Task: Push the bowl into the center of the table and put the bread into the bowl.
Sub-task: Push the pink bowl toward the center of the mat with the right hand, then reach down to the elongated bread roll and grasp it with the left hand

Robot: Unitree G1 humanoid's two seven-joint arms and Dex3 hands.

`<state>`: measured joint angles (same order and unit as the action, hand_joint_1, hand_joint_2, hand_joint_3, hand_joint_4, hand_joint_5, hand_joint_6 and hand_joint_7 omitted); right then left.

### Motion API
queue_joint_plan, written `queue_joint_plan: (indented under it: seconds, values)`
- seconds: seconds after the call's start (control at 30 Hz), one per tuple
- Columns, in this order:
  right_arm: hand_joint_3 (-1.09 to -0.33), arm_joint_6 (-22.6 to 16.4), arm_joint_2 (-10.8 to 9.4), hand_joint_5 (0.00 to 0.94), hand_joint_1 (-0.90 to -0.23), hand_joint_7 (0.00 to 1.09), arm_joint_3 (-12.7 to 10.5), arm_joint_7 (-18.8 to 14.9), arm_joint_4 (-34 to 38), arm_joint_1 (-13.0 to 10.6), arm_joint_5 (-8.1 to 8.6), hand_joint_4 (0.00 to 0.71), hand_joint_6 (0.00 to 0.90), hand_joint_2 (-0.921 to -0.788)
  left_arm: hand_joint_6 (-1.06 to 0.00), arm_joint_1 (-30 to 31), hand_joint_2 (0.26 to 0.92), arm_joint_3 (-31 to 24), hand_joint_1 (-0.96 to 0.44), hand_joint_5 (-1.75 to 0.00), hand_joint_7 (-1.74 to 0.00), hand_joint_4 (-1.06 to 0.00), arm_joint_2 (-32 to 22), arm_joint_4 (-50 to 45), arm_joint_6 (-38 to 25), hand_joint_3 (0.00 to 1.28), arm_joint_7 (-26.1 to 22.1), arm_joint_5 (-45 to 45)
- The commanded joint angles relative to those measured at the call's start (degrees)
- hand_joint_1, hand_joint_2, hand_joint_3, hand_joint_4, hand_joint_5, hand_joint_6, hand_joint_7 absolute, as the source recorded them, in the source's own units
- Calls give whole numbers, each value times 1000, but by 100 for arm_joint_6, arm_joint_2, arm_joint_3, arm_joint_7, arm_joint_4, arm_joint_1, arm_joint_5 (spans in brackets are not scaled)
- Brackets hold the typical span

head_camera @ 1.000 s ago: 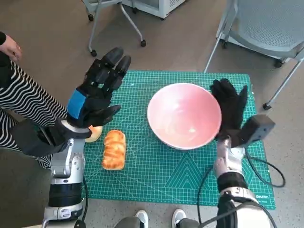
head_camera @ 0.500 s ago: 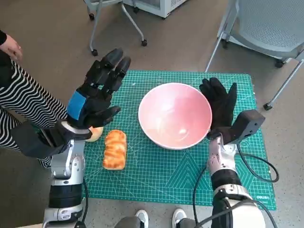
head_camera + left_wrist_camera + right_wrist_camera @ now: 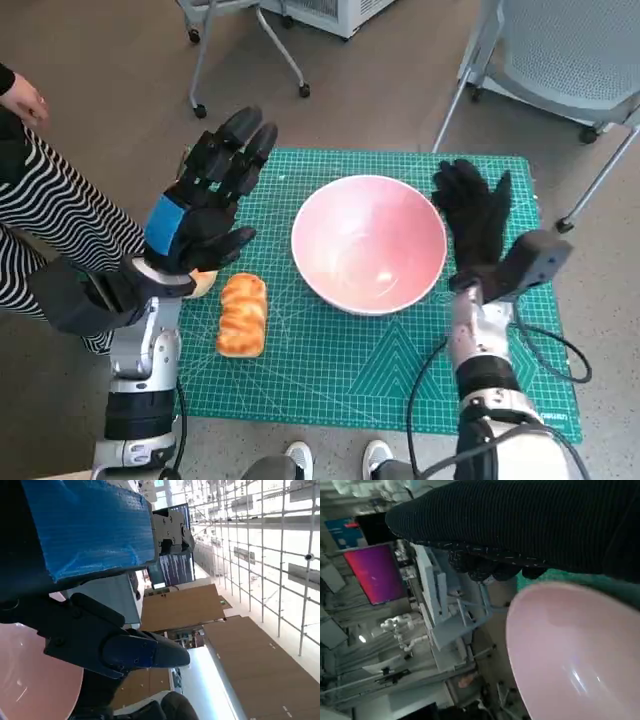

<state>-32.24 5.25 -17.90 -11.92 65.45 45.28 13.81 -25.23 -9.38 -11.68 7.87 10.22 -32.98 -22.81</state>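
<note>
The left hand (image 3: 85, 575) fills much of the left side of this picture. Its back is wrapped in bright blue tape (image 3: 85, 525). A small grey metal part (image 3: 172, 530) sticks out just past the tape. Below the tape, the black fingers (image 3: 115, 645) reach out across the picture. They are spread out and hold nothing. One fingertip looks dark blue and shiny.

A curved piece of the pink bowl (image 3: 35, 680) shows in one corner, partly hidden behind the hand. The bowl is smooth and has little bright spots of light on it.

Behind the hand is the room, turned on its side. There are brown wooden panels (image 3: 240, 660), a dark screen (image 3: 172, 570), and a bright white wall with a grid of thin lines (image 3: 265, 540).
</note>
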Motion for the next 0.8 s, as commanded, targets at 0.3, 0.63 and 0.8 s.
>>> queue_joint_plan:
  seconds: [0.3,0.63,0.8]
  values:
    - [-877,-476,130,7,-584,444,267,121,-1228,-616,-316,152,90,-921,1,6,921,53,-653,-17,-390,-38,-21,-202,-74,227,90,11]
    - [-718,279,239,13,-712,494,770,-739,-4533,-1586,308,175,126,-921,1,-294,921,107,-669,-23,-438,-62,-535,-200,241,198,-261,321]
    - [-702,480,330,15,-725,503,878,-908,-5169,-1791,388,184,127,-921,1,-488,920,103,-643,-26,-451,-71,-898,7,632,174,-686,466]
